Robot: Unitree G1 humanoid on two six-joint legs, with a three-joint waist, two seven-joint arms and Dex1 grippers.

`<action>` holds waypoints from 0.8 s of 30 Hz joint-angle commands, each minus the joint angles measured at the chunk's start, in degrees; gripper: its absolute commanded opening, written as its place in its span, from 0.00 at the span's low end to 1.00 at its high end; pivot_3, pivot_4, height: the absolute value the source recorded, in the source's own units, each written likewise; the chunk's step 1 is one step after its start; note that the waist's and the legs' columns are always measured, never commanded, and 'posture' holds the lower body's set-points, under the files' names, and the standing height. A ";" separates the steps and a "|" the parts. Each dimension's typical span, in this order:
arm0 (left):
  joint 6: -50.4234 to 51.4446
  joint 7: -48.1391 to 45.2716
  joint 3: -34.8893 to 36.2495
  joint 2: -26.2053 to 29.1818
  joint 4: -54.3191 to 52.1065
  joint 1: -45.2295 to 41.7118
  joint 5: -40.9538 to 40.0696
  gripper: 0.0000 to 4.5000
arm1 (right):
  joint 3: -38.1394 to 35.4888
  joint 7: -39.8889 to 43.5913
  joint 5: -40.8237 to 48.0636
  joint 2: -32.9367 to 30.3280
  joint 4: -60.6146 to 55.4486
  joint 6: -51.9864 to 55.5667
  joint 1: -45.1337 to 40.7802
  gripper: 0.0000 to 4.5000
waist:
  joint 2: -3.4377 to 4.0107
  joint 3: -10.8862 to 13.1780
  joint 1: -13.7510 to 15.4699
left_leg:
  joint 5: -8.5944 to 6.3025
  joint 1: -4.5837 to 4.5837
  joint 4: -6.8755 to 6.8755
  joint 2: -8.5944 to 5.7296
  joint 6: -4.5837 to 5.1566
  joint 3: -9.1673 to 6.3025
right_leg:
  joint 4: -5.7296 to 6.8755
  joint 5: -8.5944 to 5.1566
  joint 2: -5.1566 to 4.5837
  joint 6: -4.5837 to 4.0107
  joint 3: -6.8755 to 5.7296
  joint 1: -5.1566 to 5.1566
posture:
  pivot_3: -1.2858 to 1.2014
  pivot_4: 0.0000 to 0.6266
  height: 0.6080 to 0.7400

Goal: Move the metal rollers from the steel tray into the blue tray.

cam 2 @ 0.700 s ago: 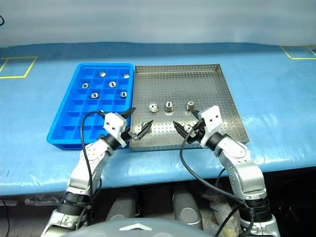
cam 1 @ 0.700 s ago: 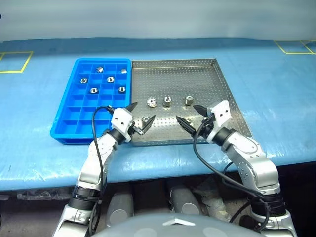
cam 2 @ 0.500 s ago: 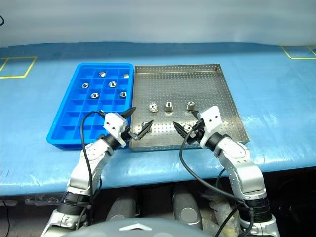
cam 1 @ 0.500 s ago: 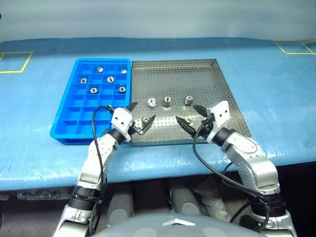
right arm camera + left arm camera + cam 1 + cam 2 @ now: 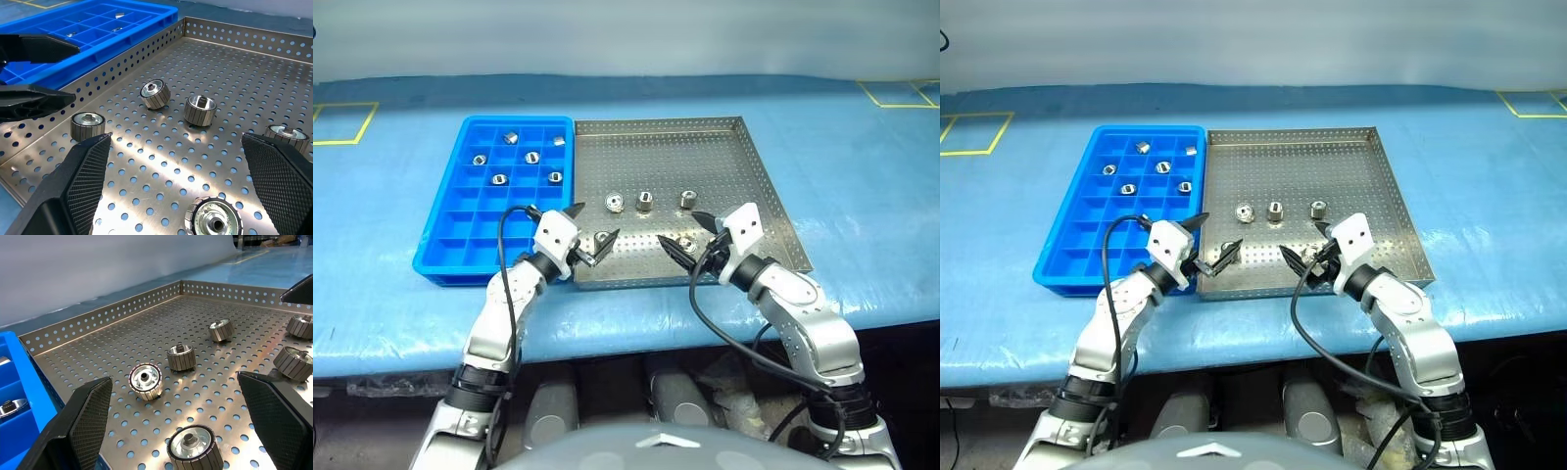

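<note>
Left wrist view: both jaws wide apart, empty; we should centre left gripper (image 5: 176, 426) over the roller (image 5: 191, 444) nearest the steel tray (image 5: 112, 313) front rim, then close squarely.

Six metal rollers (image 5: 645, 201), short ribbed silver cylinders with central holes, lie on the perforated floor of the square steel tray (image 5: 705, 147): three in a row near its middle, three closer to its near rim. Six more sit in separate compartments at the far end of the blue tray (image 5: 450, 230), which lies touching the steel tray's left side.
</note>
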 commanded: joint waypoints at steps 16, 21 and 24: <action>27.15 -16.54 -9.70 12.34 -1.57 -17.35 -0.47 0.99 | -0.28 -1.89 -2.95 0.89 -0.28 -3.57 0.72 1.00 | 0.03 0.03 -0.58 | 0.00 -0.05 -0.04 0.00 0.00 -0.01 | -0.01 -0.01 0.01 0.01 -0.01 -0.07 | 0.47 0.24 1.00; 27.14 -17.65 -15.01 15.74 1.77 -21.10 5.37 0.99 | -0.26 -2.66 -4.07 1.24 0.33 -5.02 0.81 1.00 | 0.04 0.04 -0.59 | 0.00 -0.05 -0.05 0.01 0.00 -0.01 | 0.00 -0.01 0.02 0.00 0.00 -0.08 | 0.47 0.24 1.00; 26.96 -18.01 -17.77 16.46 4.30 -22.51 8.05 0.99 | 0.04 -2.99 -4.77 1.45 0.93 -5.76 0.63 1.00 | 0.05 0.03 -0.69 | 0.00 -0.01 -0.02 0.00 0.00 0.00 | 0.02 -0.02 0.02 -0.02 0.01 -0.05 | 0.47 0.24 1.00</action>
